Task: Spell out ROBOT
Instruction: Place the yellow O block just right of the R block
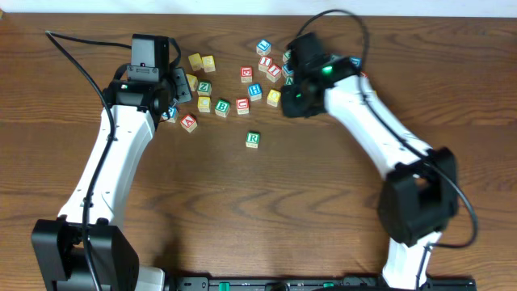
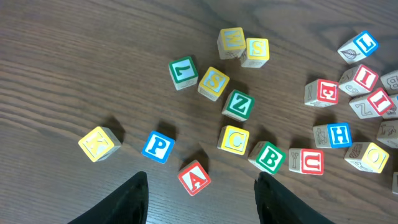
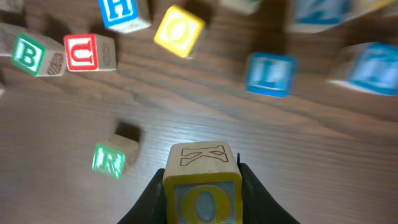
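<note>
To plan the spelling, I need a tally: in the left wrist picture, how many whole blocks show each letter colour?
yellow blocks: 6
red blocks: 5
green blocks: 3
blue blocks: 3
Total: 17, not counting blocks cut off at the edge.

Left arm (image 1: 113,162), right arm (image 1: 367,121): white link shells, black joints, black bases. Thin black cable (image 1: 333,11) loops off each. Green LED (image 1: 326,69) lit on right wrist housing.

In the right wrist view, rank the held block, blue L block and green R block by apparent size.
1. Held block: largest, but nearest camera.
2. Blue L block and green R block look about alike.
</note>
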`<state>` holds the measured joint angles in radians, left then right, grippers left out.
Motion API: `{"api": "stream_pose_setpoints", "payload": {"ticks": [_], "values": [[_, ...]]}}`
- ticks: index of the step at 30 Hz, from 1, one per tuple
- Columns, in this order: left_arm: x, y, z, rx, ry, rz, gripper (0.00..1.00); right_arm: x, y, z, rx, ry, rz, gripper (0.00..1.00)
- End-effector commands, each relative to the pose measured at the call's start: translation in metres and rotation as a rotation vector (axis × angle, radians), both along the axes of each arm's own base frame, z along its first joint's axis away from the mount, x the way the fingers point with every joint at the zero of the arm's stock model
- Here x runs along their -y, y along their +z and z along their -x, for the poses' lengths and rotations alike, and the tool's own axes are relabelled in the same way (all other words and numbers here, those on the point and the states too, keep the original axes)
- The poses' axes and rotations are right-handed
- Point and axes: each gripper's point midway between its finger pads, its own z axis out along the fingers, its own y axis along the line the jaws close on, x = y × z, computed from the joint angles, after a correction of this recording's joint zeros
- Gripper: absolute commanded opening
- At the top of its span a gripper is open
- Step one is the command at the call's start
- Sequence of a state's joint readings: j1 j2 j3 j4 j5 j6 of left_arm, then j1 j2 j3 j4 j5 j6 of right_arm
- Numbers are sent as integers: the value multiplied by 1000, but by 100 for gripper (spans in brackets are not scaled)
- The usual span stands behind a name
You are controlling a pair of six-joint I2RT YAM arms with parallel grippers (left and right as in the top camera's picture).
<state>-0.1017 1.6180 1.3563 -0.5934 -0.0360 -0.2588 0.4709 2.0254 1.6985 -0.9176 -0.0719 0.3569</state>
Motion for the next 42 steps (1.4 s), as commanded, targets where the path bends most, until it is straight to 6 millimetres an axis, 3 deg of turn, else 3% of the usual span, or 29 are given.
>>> {"api": "stream_pose_setpoints", "payload": {"ticks": [1, 5, 11, 19, 26, 31, 36, 41, 42], "values": [[-1, -5, -2, -11, 10, -5, 54, -22, -37, 15, -68, -16, 34, 9], [-2, -12, 0, -34, 10, -8, 54, -34, -61, 26, -116, -53, 61, 9], [-2, -13, 0, -35, 13, -6, 54, -38, -82, 31, -107, -113, 135, 11], [-2, -13, 0, -35, 13, -5, 54, -48, -85, 37, -107, -99, 134, 13], [-2, -13, 0, -36, 13, -5, 54, -49, -85, 38, -118, -98, 128, 32], [-2, -13, 0, -36, 13, -6, 54, -51, -86, 44, -146, -91, 113, 36], [-1, -12, -1, -32, 12, -5, 54, -47, -69, 39, -129, -103, 98, 43], [-1, -11, -2, -27, 12, -5, 54, -31, -21, 20, -50, -142, 37, 52], [0, -11, -3, -23, 8, 1, 54, -22, -3, 15, -17, -151, 19, 52]]}}
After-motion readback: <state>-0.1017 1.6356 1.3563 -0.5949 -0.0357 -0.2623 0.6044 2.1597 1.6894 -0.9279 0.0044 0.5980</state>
